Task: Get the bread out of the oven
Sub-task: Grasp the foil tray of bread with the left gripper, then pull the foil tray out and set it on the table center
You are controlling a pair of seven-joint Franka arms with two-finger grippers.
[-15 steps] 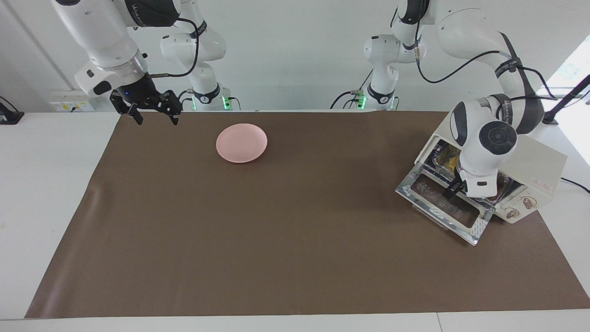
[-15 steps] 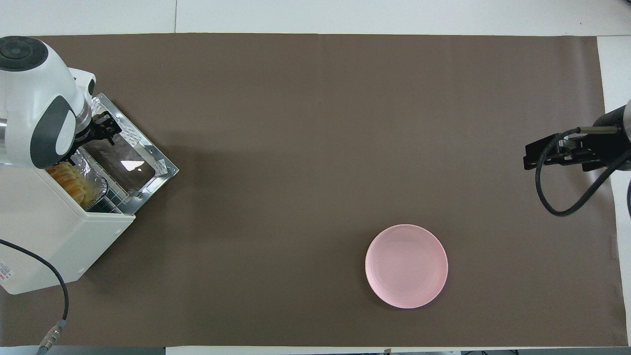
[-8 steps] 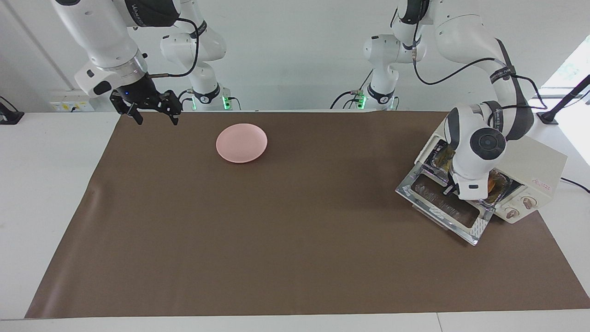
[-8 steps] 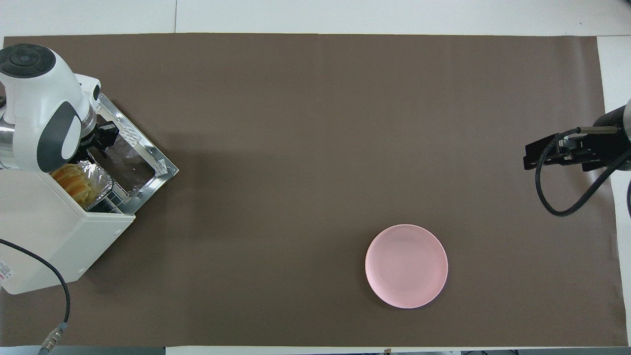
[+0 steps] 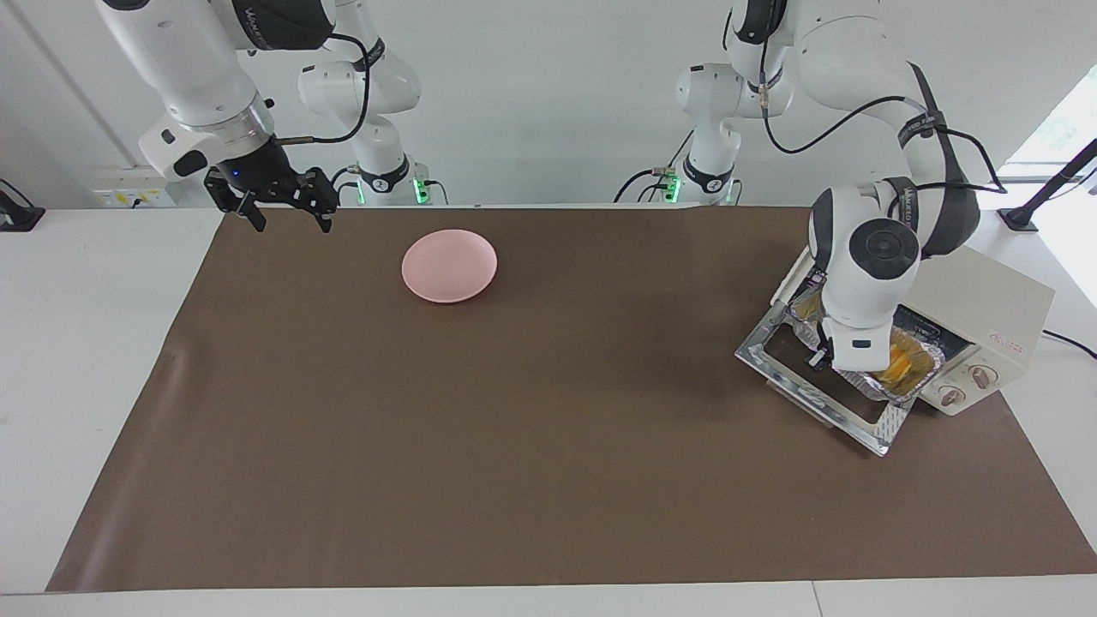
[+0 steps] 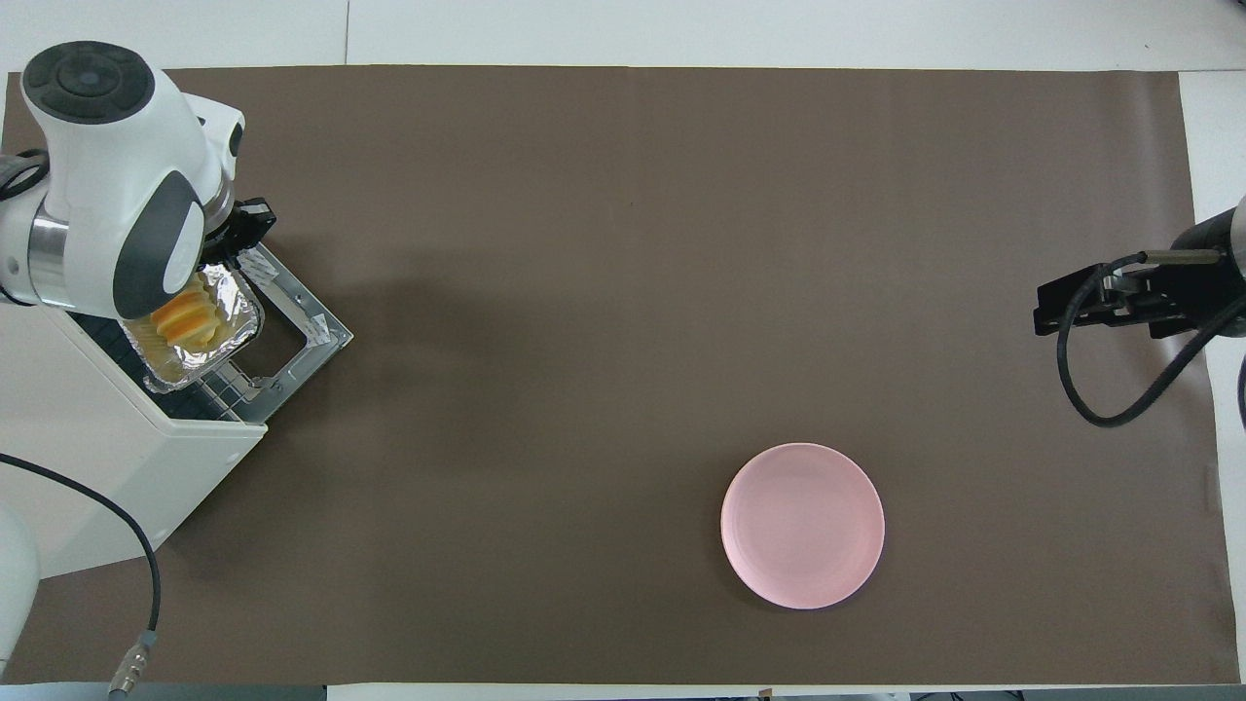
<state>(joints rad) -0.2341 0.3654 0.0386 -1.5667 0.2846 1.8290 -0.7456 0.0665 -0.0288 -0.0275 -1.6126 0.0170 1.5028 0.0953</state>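
just bread (image 6: 187,317) in foil tray (image 6: 237,304)

White arms (image 5: 866,257), grey joint caps, black cables (looped), black claws.

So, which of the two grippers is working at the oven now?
The left gripper: it is over the open oven door, at the foil tray that carries the bread. The right gripper waits over the mat's edge, beside the pink plate.
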